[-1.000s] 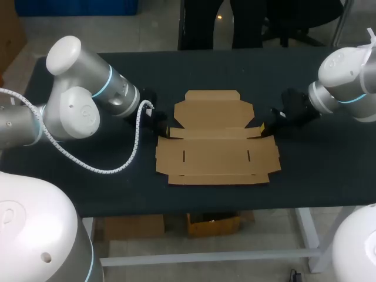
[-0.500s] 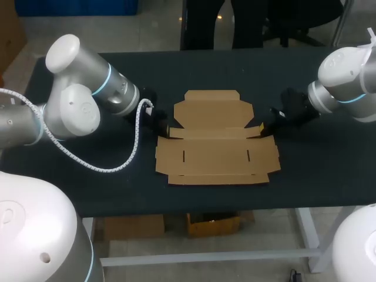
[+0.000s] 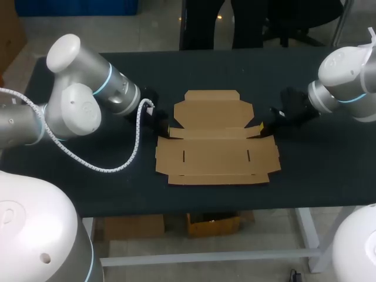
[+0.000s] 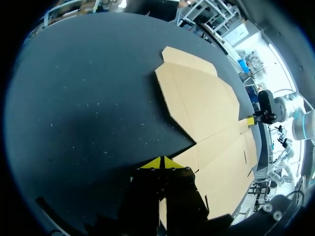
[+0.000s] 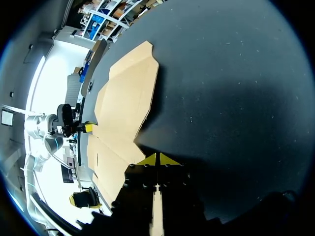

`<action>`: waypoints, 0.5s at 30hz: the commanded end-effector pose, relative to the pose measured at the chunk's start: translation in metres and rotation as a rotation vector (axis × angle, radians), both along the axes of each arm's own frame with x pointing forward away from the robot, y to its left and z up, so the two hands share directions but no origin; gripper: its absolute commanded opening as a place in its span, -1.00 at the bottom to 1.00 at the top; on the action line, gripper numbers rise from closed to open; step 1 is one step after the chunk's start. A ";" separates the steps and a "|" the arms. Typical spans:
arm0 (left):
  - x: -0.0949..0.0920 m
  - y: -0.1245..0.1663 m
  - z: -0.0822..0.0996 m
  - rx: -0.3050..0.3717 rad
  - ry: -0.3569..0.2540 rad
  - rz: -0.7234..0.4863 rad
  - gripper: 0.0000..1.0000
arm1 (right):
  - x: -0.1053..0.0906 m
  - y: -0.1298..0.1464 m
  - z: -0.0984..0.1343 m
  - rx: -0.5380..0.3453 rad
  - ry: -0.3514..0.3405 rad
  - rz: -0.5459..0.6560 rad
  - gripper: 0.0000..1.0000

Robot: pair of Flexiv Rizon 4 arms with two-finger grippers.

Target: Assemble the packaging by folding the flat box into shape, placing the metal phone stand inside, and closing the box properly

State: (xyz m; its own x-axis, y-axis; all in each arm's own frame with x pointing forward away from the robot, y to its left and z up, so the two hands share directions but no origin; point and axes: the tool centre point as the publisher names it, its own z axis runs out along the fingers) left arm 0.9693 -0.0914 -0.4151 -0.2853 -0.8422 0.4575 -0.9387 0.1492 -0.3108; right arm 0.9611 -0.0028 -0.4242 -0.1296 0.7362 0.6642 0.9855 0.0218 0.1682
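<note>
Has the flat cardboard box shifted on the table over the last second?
No. The flat brown cardboard box lies just as far from the black table's near edge as it did a second ago.

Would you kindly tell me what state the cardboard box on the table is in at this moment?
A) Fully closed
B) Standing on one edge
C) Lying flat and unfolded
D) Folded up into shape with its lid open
C: the cardboard box lies spread flat on the table, with every panel and flap level with the surface and none raised.
</note>
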 end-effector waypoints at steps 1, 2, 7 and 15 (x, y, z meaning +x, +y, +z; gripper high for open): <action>-0.001 -0.003 -0.001 0.008 0.001 -0.001 -1.00 | -0.001 -0.001 0.000 0.001 0.000 0.000 -1.00; -0.001 -0.004 -0.001 0.007 0.001 -0.001 -1.00 | -0.001 -0.001 0.000 0.001 0.000 0.000 -1.00; -0.001 -0.005 0.000 0.006 0.002 0.000 -1.00 | 0.000 0.000 -0.001 0.000 0.002 0.003 -1.00; -0.002 -0.005 0.000 0.002 0.000 0.004 -1.00 | -0.002 0.000 -0.003 0.002 0.005 0.002 -1.00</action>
State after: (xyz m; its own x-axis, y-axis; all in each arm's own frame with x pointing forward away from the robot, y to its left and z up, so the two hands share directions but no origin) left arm 0.9678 -0.0941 -0.4140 -0.2832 -0.8425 0.4583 -0.9390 0.1463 -0.3112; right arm 0.9593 -0.0028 -0.4267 -0.1265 0.7367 0.6643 0.9863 0.0219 0.1636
